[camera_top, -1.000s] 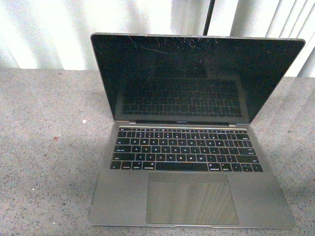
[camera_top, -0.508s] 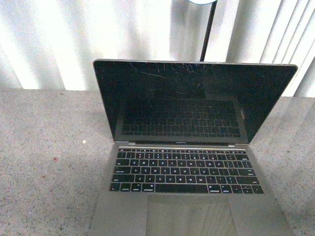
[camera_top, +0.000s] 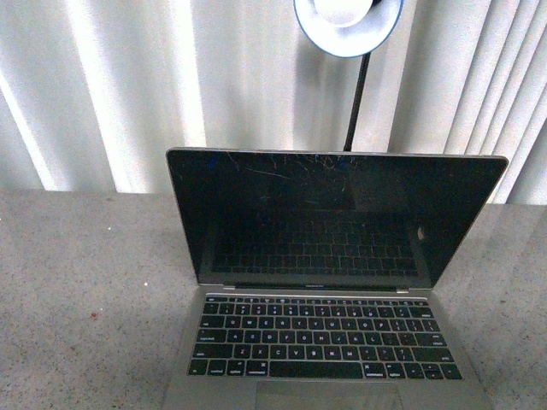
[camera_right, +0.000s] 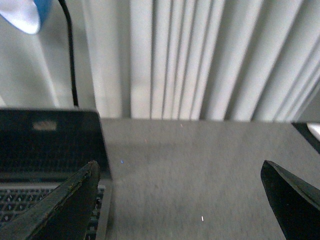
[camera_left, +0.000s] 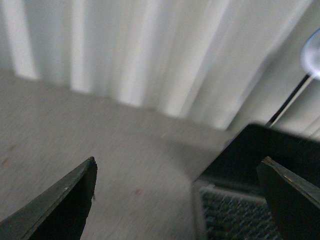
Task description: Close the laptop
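The laptop (camera_top: pixel 333 218) stands open on the grey table in the front view, its scratched black screen upright and its black keyboard (camera_top: pixel 320 337) towards me. Neither arm shows there. In the left wrist view my left gripper (camera_left: pixel 177 165) is open above the table just beside the laptop's (camera_left: pixel 260 150) side edge, with nothing between its fingers. My right gripper (camera_right: pixel 180 167) is also open and holds nothing. It hangs over bare table beside the laptop's (camera_right: pixel 50 135) other side edge. The lid's back is hidden.
A blue-rimmed lamp head (camera_top: pixel 348 26) on a black stalk rises behind the screen. White vertical blinds (camera_top: pixel 128 85) close off the back. The speckled grey table (camera_top: pixel 85 299) stretches to both sides of the laptop.
In the front view the laptop has slid lower in the picture and the lamp head has come into sight at the top. The lid stays open at much the same angle.
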Controlling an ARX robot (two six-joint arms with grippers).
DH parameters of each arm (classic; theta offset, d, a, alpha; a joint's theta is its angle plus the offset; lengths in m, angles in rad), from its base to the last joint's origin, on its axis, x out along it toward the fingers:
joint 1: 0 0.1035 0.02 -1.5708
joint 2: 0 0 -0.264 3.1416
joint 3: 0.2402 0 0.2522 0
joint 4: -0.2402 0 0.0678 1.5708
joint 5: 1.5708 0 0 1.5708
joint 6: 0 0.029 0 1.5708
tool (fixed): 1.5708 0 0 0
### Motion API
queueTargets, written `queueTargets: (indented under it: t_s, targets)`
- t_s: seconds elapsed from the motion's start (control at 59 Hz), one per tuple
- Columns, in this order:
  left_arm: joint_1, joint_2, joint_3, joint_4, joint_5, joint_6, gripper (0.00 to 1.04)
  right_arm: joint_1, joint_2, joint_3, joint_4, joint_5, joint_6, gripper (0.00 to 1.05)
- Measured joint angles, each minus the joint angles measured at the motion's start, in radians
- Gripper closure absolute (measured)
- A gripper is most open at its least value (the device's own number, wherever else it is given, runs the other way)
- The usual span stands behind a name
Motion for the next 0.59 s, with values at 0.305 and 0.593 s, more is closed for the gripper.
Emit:
queueTargets:
  t_s: [0.305,0.593]
  targets:
    - [-0.167,0.830,0.604,0.304,0.194,0.211,0.07,-0.047,0.720,0.412,0.286,-0.330,-0.225,0.07]
    - [-0.266,1.126,0.902,0.181,0.082,0.412,0.22,0.041,0.932,0.613,0.192,-0.456,-0.423,0.36]
